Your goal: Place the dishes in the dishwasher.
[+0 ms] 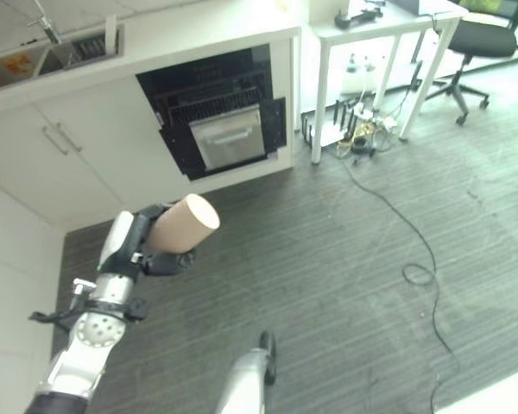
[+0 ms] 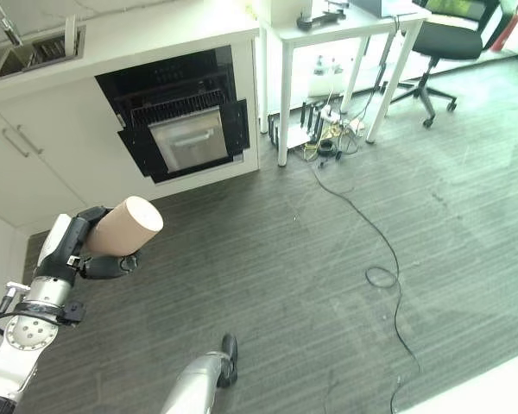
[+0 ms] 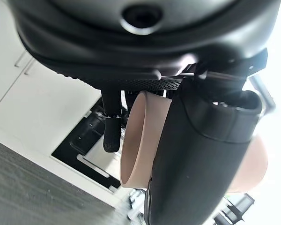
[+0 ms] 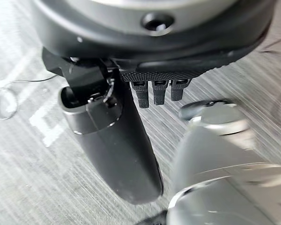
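Note:
A tan cup (image 1: pixel 186 224) lies on its side in my left hand (image 1: pixel 142 246), whose fingers and thumb curl round it; in the left wrist view the cup (image 3: pixel 140 140) shows behind the thumb. I hold it raised above the grey carpet, at the left. The dishwasher (image 1: pixel 229 138) stands open in the white cabinet front farther back, its door (image 1: pixel 227 142) folded down and a dark rack above it. My right hand (image 1: pixel 268 347) hangs outside both eye views, fingers relaxed and holding nothing, with carpet behind it.
White cabinets (image 1: pixel 78 147) run along the left, with a sink (image 1: pixel 60 52) in the counter above. A white table (image 1: pixel 371 34) stands right of the dishwasher, with plugs and cables (image 1: pixel 363 129) under it. An office chair (image 1: pixel 479 43) is far right. A cable (image 1: pixel 419 274) loops across the carpet.

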{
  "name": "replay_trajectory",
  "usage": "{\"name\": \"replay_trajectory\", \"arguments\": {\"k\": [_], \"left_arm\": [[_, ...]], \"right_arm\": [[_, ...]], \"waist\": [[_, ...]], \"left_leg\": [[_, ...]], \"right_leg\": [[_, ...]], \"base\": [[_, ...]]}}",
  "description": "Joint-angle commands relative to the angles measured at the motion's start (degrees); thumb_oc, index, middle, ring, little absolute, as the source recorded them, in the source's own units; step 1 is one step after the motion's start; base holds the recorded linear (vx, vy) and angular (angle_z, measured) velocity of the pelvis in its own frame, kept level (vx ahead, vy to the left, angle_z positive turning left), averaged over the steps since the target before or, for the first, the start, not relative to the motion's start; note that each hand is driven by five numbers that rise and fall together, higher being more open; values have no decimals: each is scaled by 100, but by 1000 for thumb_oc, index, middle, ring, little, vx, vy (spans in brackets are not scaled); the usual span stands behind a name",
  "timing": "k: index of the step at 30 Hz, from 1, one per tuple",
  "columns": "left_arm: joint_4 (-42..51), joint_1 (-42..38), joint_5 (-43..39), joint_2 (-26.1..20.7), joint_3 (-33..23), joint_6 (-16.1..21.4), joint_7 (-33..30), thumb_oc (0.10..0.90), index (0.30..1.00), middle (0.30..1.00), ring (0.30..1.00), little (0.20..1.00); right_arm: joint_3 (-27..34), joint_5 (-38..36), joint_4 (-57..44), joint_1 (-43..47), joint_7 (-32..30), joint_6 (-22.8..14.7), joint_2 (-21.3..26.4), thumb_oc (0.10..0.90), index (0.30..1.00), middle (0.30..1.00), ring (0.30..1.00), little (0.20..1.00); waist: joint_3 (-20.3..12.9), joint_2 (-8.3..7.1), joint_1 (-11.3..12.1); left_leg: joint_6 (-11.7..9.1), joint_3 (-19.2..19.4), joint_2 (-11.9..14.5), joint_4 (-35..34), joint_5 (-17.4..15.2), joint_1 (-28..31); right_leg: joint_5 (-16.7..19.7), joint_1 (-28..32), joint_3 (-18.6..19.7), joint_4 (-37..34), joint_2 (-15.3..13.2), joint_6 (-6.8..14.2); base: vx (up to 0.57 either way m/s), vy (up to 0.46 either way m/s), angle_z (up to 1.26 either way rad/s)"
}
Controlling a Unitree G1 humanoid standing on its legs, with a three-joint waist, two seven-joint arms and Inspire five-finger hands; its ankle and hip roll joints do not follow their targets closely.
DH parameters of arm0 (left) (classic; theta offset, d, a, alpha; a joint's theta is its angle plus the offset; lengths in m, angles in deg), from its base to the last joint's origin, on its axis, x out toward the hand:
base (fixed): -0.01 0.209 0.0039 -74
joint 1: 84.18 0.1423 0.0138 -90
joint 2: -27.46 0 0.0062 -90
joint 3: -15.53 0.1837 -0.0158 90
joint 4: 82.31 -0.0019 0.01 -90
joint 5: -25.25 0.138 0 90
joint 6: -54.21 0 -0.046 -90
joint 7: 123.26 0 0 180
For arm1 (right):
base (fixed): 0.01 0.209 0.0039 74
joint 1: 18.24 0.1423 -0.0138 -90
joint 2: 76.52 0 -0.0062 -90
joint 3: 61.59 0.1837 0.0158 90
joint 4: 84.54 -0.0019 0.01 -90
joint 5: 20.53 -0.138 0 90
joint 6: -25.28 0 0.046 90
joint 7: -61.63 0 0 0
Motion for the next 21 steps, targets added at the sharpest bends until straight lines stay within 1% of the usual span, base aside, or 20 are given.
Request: {"name": "replay_trajectory", "arguments": {"k": [1, 2, 4, 5, 6, 7, 8, 9, 10, 11, 12, 13, 14, 15, 16, 17, 18, 19, 20, 21], "left_arm": [[590, -849, 212, -355, -454, 377, -336, 400, 300, 300, 300, 300], [570, -838, 207, -408, -459, 371, -393, 400, 300, 300, 300, 300], [484, -837, 233, -505, -457, 432, -511, 400, 300, 300, 300, 300], [434, -922, 275, -592, -415, 478, -606, 400, 300, 300, 300, 300], [431, -972, 286, -621, -388, 474, -647, 400, 300, 300, 300, 300], [461, -1083, 276, -688, -308, 410, -720, 400, 300, 300, 300, 300], [465, -1128, 242, -772, -235, 377, -756, 400, 300, 300, 300, 300], [443, -1104, 204, -856, -200, 413, -773, 400, 300, 300, 300, 300], [469, -976, 184, -914, -331, 394, -650, 400, 300, 300, 300, 300], [551, -954, 213, -880, -340, 293, -616, 400, 300, 300, 300, 300], [688, -938, 269, -810, -294, 144, -652, 400, 300, 300, 300, 300], [766, -924, 297, -764, -299, 60, -654, 400, 300, 300, 300, 300], [823, -918, 325, -716, -304, 2, -649, 400, 300, 300, 300, 300], [904, -937, 301, -672, -303, -21, -622, 400, 300, 300, 300, 300], [930, -934, 291, -669, -320, -33, -604, 400, 300, 300, 300, 300], [959, -944, 263, -678, -353, -34, -563, 400, 300, 300, 300, 300], [990, -967, 201, -695, -403, 20, -508, 400, 300, 300, 300, 300], [981, -1007, 131, -732, -429, 68, -462, 400, 300, 300, 300, 300], [956, -1059, 45, -779, -421, 114, -451, 400, 300, 300, 300, 300], [947, -1075, 0, -807, -429, 139, -453, 400, 300, 300, 300, 300]], "right_arm": [[-82, 6, -251, 167, 64, -223, 16, 800, 900, 900, 900, 900], [-146, 51, -294, 172, 110, -288, -20, 800, 900, 900, 900, 900], [-293, 103, -396, 184, 154, -374, -55, 800, 900, 900, 900, 900], [-415, 2, -509, 183, 163, -419, -53, 800, 900, 900, 900, 900], [-439, -65, -528, 203, 174, -414, -41, 800, 900, 900, 900, 900], [-416, -83, -517, 269, 213, -385, -32, 800, 900, 900, 900, 900], [-355, 8, -491, 284, 233, -333, -49, 800, 900, 900, 900, 900], [-264, 115, -445, 253, 224, -321, -99, 800, 900, 900, 900, 900], [-249, 242, -379, 182, 239, -213, -101, 800, 900, 900, 900, 900], [-253, 263, -317, 177, 260, -189, -70, 800, 900, 900, 900, 900], [-280, 304, -237, 190, 304, -238, -30, 800, 900, 900, 900, 900], [-323, 392, -227, 211, 342, -265, 6, 800, 900, 900, 900, 900], [-384, 433, -215, 240, 344, -323, 41, 800, 900, 900, 900, 900], [-477, 285, -197, 276, 322, -404, 105, 800, 900, 900, 900, 900], [-500, 222, -186, 286, 323, -432, 126, 800, 900, 900, 900, 900], [-499, 131, -176, 295, 341, -467, 169, 800, 900, 900, 900, 900], [-462, 25, -183, 313, 380, -517, 245, 800, 900, 900, 900, 900], [-405, -10, -206, 316, 395, -555, 297, 800, 900, 900, 900, 900], [-338, -51, -231, 321, 406, -597, 349, 800, 900, 900, 900, 900], [-300, -113, -237, 333, 425, -611, 387, 800, 900, 900, 900, 900]], "waist": [[16, 340, -90], [49, 370, -129], [127, 416, -241], [231, 467, -403], [278, 454, -463], [329, 291, -600], [312, 150, -667], [285, 126, -711], [205, 100, -665], [139, 98, -655], [69, 121, -680], [48, 135, -688], [29, 130, -682], [14, 97, -637], [38, 85, -637], [55, 77, -604], [71, 82, -598], [77, 97, -613], [94, 146, -611], [91, 167, -570]], "left_leg": [[175, -50, -91, -484, -457, 719], [219, -56, -86, -484, -537, 851], [219, -120, -44, -484, -643, 1055], [129, -290, 11, -484, -769, 1302], [85, -348, 23, -484, -831, 1389], [38, -458, -71, -484, -1052, 1541], [48, -558, -187, -484, -1280, 1667], [54, -647, -165, -484, -1440, 1826], [-3, -633, -60, -484, -1504, 2042], [-81, -668, 21, -484, -1500, 2130], [-140, -781, 112, -484, -1505, 2276], [-178, -764, 185, -484, -1492, 2354], [-231, -719, 245, -484, -1410, 2423], [-332, -663, 315, -474, -854, 2540], [-370, -655, 335, -382, -725, 2524], [-409, -581, 382, -107, -538, 2403], [-459, -395, 443, 339, -402, 2143], [-509, -221, 521, 521, -277, 1987], [-528, -172, 503, 531, -341, 1890], [-463, -213, 297, 389, -473, 1826]], "right_leg": [[1657, -814, -467, 1511, 615, -55], [1690, -1091, -510, 1692, 557, -70], [1564, -1467, -604, 1477, 628, -156], [1491, -1800, -639, 667, 709, -236], [1597, -1842, -619, 84, 688, -233], [2135, -2179, -374, -986, 361, -47], [2421, -2567, -26, -986, 11, 133], [2608, -2781, 196, -986, -111, 221], [2448, -2608, 35, -986, -115, 255], [2340, -2514, -6, -986, -17, 201], [2227, -2428, 25, -986, 128, 102], [2143, -2358, -22, -986, 187, 15], [2056, -2288, -84, -986, 228, -80], [1871, -2156, -133, -986, 300, -248], [1821, -2095, -164, -986, 313, -301], [1747, -2005, -242, -986, 336, -380], [1634, -1909, -433, -986, 359, -514], [1558, -1861, -569, -986, 369, -592], [1480, -1797, -689, -986, 402, -635], [1456, -1771, -716, -986, 420, -632]], "base": [[370, 317, -8], [288, 197, -10], [271, -8, -11], [328, -151, -18], [466, -351, 32], [575, -432, 70], [722, -490, 79], [991, -508, 127], [913, -443, 95], [921, -430, 94], [548, -263, 1], [486, -235, 16], [411, -243, 29], [333, -237, 28], [276, -237, 12], [165, -225, 23], [164, -242, 43], [148, -216, 89], [147, -131, 65], [179, -84, 42]]}}
